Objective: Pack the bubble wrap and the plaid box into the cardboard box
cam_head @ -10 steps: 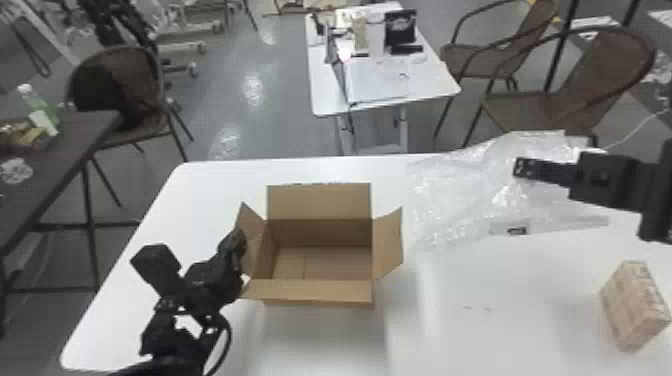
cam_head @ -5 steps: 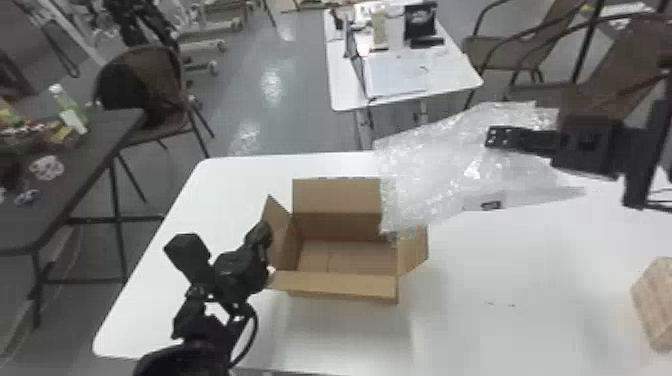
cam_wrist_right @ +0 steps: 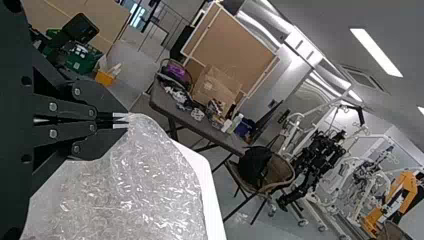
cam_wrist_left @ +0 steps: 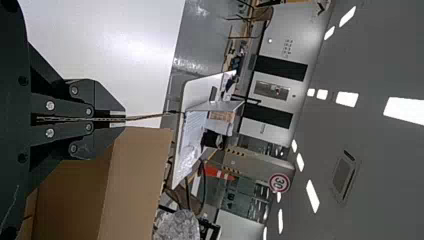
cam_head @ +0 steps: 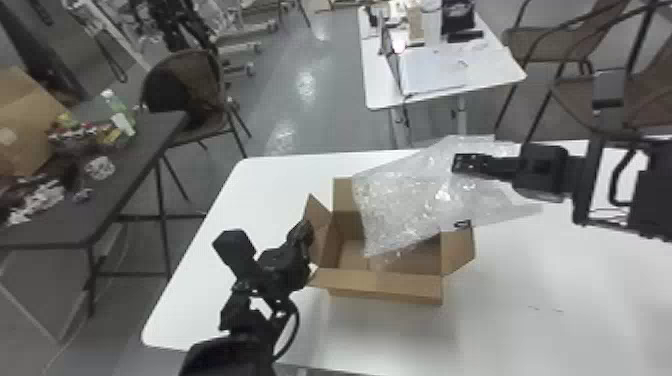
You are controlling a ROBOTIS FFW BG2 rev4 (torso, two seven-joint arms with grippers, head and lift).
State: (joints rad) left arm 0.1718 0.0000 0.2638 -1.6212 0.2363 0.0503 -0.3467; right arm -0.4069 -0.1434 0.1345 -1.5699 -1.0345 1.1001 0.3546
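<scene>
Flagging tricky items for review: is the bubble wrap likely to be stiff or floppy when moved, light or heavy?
Probably floppy: the bubble wrap looks thin and crinkled, spreading loosely from its edge in the right gripper. Likely light for its spread, being clear film. It could snag, as it overhangs the far flap of the cardboard box.

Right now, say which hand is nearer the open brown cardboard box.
Left: the left hand pinches the left flap of the box. The right hand, gripping the clear bubble wrap, is farther off, toward the box's far right corner.
</scene>
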